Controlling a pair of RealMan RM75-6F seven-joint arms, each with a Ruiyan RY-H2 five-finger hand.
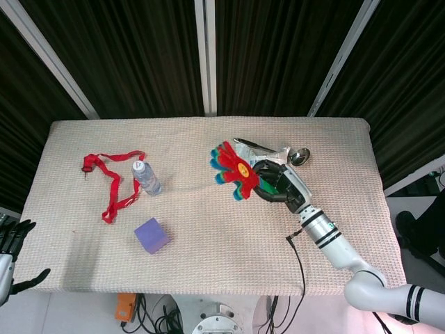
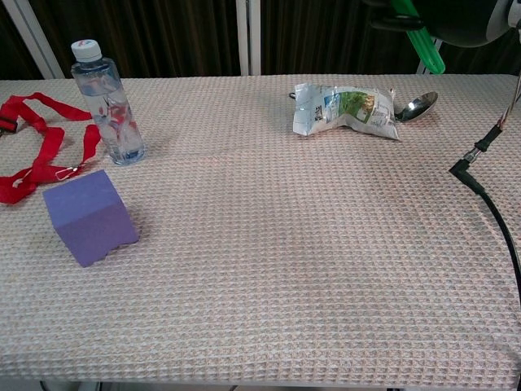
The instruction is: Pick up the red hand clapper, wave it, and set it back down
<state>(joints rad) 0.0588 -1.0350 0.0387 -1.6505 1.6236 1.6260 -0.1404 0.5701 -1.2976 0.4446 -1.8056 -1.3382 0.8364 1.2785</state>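
My right hand (image 1: 279,183) grips the green handle of the red hand clapper (image 1: 235,169) and holds it well above the table, its red palm with a yellow disc tilted up toward the head view. In the chest view only the green handle (image 2: 420,42) and the underside of the right hand (image 2: 456,18) show at the top right edge; the red palm is out of that frame. My left hand (image 1: 12,240) hangs off the table at the lower left with its fingers apart and nothing in it.
A snack bag (image 2: 345,110) and a metal spoon (image 2: 418,104) lie at the back right. A water bottle (image 2: 108,104), a red lanyard (image 2: 42,155) and a purple cube (image 2: 89,216) sit on the left. A black cable (image 2: 492,220) trails along the right side.
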